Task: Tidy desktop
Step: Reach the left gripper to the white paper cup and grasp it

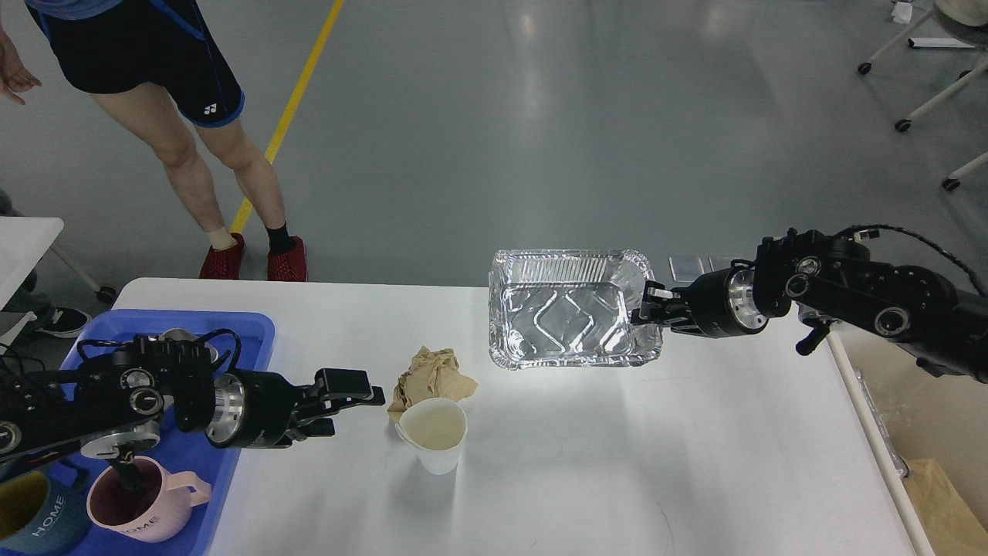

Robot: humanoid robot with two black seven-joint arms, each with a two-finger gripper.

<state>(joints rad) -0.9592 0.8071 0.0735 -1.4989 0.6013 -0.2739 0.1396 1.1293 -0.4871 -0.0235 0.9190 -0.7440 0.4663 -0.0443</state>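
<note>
The white desktop fills the lower view. My right gripper is shut on the right rim of a silver foil tray and holds it lifted above the desktop's far middle. A crumpled brown paper lies mid-desk, touching a white paper cup in front of it. My left gripper is open and empty, just left of the cup and the paper, well above the desktop.
A blue tray at the left holds a pink mug, a dark teal mug and a metal item partly hidden by my left arm. A person stands beyond the far left corner. A cream bin stands right of the desktop.
</note>
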